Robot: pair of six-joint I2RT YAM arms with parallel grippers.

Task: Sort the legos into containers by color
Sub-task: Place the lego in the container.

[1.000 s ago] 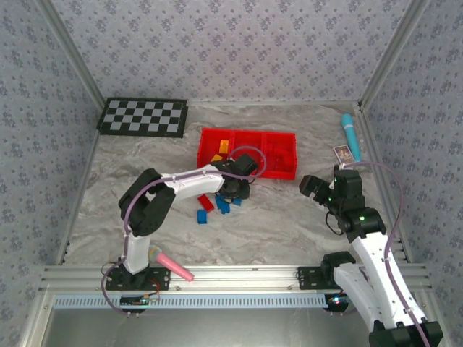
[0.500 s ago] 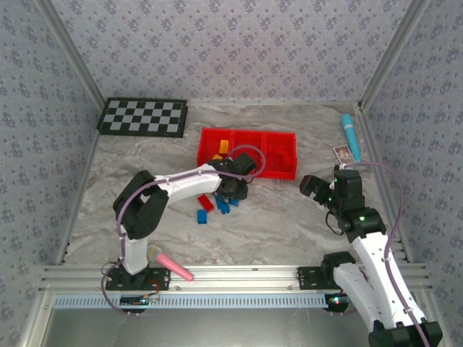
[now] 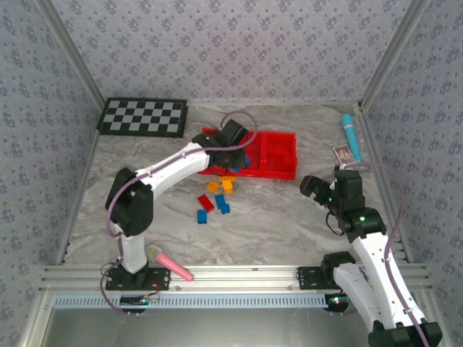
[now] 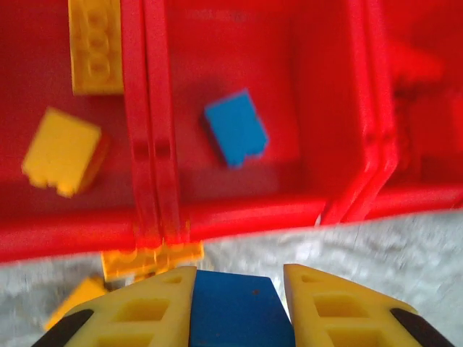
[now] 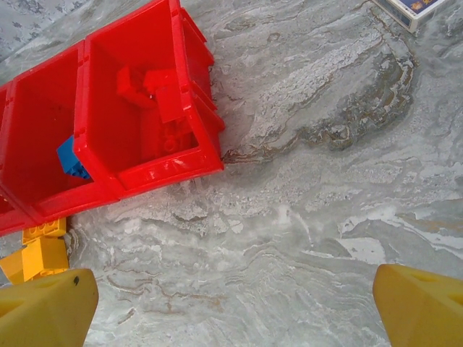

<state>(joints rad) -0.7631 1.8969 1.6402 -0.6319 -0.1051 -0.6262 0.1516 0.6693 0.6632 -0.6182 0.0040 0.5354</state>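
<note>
Blue lego (image 4: 235, 322) in left end effector (image 4: 237, 285)

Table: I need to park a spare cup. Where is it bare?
Bare: the stretch from the loose bricks to the right hand, and the left-side marble in front of the checkered board. Crowded: just before the red tray's left end, where bricks lie beside the left arm.

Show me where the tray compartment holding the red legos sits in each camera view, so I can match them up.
Top external: the right-hand compartment is the rightmost of the three, just above frame centre.
Left wrist: it sits at the frame's right edge, blurred.
Right wrist: it is upper left, with the red legos inside.
Shared landmark: the yellow legos lying just outside the near wall.
</note>
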